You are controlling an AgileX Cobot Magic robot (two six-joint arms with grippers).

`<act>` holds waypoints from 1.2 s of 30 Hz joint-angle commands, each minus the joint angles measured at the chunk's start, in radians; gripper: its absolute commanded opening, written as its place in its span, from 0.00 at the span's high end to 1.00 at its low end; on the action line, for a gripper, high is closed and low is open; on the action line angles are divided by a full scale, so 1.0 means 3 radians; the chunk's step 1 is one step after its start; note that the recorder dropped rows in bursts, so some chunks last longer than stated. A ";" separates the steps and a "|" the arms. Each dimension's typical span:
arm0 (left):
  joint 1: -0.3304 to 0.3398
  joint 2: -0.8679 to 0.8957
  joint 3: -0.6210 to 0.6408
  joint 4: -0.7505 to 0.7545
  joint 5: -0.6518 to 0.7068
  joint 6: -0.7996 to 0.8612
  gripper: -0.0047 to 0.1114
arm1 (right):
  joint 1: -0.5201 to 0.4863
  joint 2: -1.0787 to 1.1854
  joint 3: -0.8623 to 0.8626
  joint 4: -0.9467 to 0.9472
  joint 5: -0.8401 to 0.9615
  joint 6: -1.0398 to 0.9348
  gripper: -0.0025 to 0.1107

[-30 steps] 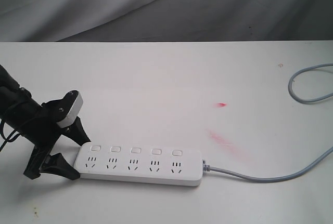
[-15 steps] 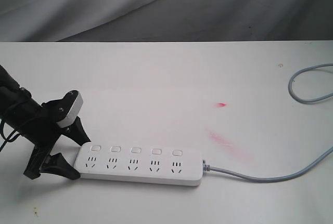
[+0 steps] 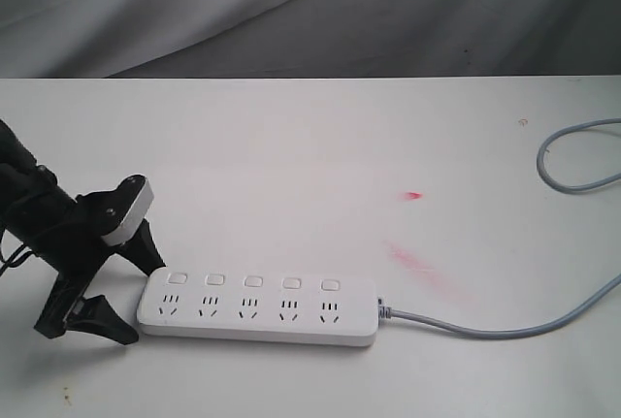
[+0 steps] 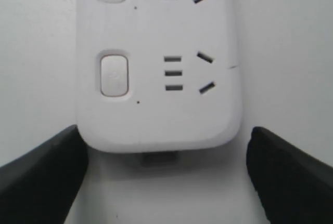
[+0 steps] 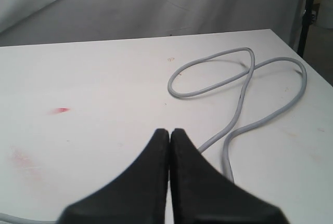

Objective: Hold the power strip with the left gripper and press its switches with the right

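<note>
The power strip (image 3: 257, 306) lay flat on the white table (image 3: 291, 166), near the front edge and left of centre, with its row of five switches (image 3: 252, 281) along the far side. Its grey cord (image 3: 505, 331) trailed off to the right.

The left gripper (image 3: 144, 304) sat at the strip's left end with its fingers spread wide, one by the far corner and one off the near corner. It was open and clamped on nothing. The left wrist view showed both fingers flanking the rounded end.

The right gripper (image 5: 169, 133) was out of the exterior view. Its own camera showed the fingers pressed together and empty, over the loops of cord on the right.

The strip looked like a light, stiff plastic bar with a smooth shell, so it would probably slide under a push. The sensible hold seemed to be across its narrow width at the left end, clear of the first switch. The limp cord should offer little resistance.
</note>
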 commanded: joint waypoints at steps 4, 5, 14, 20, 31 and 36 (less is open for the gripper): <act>-0.0020 -0.0402 0.0009 0.0143 -0.0064 -0.0100 0.27 | -0.0026 -0.0017 0.0012 -0.0036 -0.0010 0.0006 0.98; -0.0020 -0.0514 0.0009 0.0143 -0.0070 -0.0100 0.27 | -0.0026 -0.0017 0.0012 -0.0036 -0.0010 0.0006 0.98; -0.0020 -0.1619 0.0009 0.0143 -0.0146 -0.0116 0.57 | -0.0026 -0.0017 0.0012 -0.0036 -0.0010 0.0006 0.98; -0.0020 -0.2503 0.0009 0.0061 -0.0146 -0.0497 0.96 | -0.0026 -0.0017 0.0012 -0.0036 -0.0010 0.0006 0.98; -0.0020 -0.3507 0.0009 -0.0803 -0.0123 -0.4045 0.96 | -0.0026 -0.0017 0.0012 -0.0036 -0.0010 0.0006 0.98; -0.0020 -0.3998 0.0009 -0.0845 -0.0137 -0.4422 0.96 | -0.0026 -0.0017 0.0012 -0.0036 -0.0010 0.0006 0.98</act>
